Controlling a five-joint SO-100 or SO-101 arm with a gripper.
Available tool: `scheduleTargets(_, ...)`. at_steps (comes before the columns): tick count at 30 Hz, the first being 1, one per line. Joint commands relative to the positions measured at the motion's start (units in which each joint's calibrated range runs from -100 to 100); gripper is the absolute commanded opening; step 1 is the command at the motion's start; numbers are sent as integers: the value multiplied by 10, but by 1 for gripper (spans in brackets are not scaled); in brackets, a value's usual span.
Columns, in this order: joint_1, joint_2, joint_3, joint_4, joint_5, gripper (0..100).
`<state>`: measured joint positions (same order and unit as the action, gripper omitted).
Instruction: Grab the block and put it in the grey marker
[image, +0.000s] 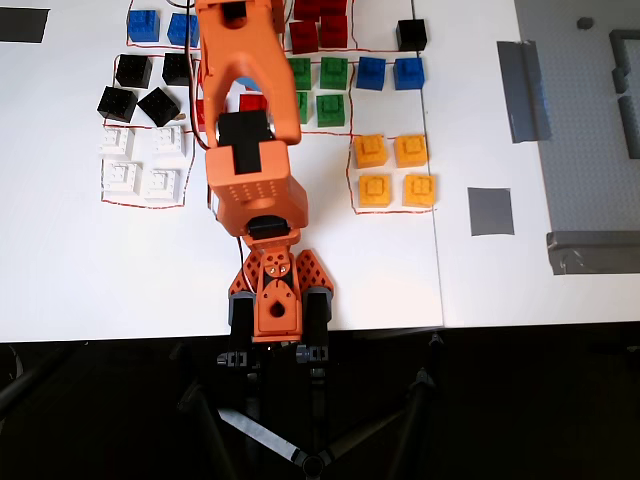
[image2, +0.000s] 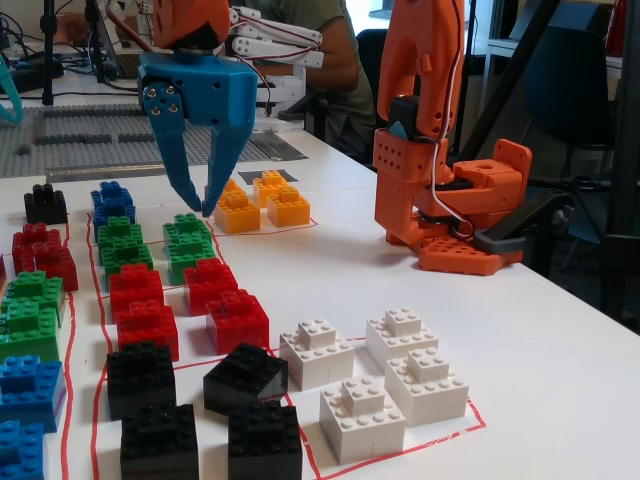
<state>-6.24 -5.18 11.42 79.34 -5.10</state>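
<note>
Blue bricks sit in two pairs: one (image: 390, 72) right of the green bricks in the overhead view, one (image: 162, 27) at the top left. In the fixed view a blue pair (image2: 112, 200) stands at the back of the rows. My blue gripper (image2: 202, 208) hangs there, fingertips together and holding nothing, just above the rear green bricks (image2: 188, 240), right of that blue pair and in front of the yellow ones. In the overhead view it is hidden under my orange arm (image: 245, 100). The grey marker (image: 490, 211) lies bare, right of the yellow bricks (image: 395, 170).
Red, black (image: 140, 85) and white bricks (image: 143, 160) fill outlined squares around the arm. A long grey tape strip (image: 522, 90) and a grey studded baseplate (image: 590, 120) lie at the right. A near-black patch (image: 22, 24) sits at the top left. The arm base (image: 278, 300) stands at the front edge.
</note>
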Motion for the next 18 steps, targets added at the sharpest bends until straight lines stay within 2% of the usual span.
scheduleTargets(1, 17, -43, -12, 18, -23, 0)
scheduleTargets(18, 22, -44, -16, 20, -22, 0)
